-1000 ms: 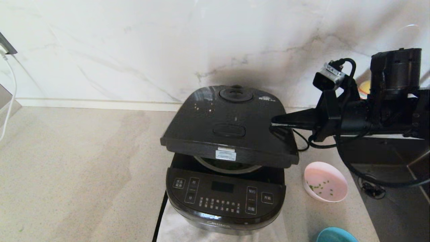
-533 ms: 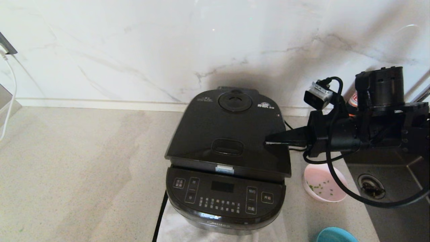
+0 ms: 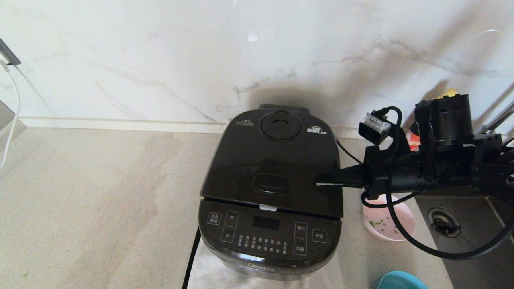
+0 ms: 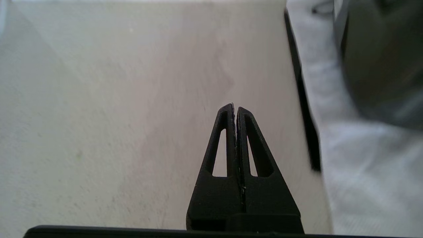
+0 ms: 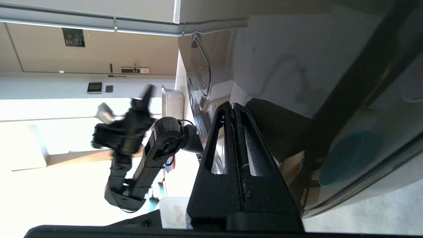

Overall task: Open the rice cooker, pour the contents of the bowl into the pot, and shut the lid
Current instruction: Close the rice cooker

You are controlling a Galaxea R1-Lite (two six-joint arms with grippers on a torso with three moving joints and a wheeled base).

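Note:
The black rice cooker (image 3: 269, 237) stands mid-counter with its glossy lid (image 3: 273, 160) down, almost flush with the button panel. My right gripper (image 3: 319, 184) is shut and empty, its tips pressing on the lid's right front part, beside the oval release button (image 3: 271, 184). In the right wrist view the closed right gripper (image 5: 233, 105) lies against the shiny lid (image 5: 281, 66). The pot is hidden under the lid. A pink bowl (image 3: 395, 224) with a few green bits sits right of the cooker, partly behind my arm. My left gripper (image 4: 235, 107) is shut, hovering over bare counter, out of the head view.
A teal bowl (image 3: 401, 281) shows at the front right edge. A dark sink (image 3: 461, 241) lies right of the pink bowl. The cooker's black cord (image 3: 190, 261) runs off at the back right. A marble wall stands close behind the cooker. Wide counter stretches to the left.
The lid swung down from half raised to nearly flush with the cooker body. My right gripper came down with it, staying on the lid's right front part.

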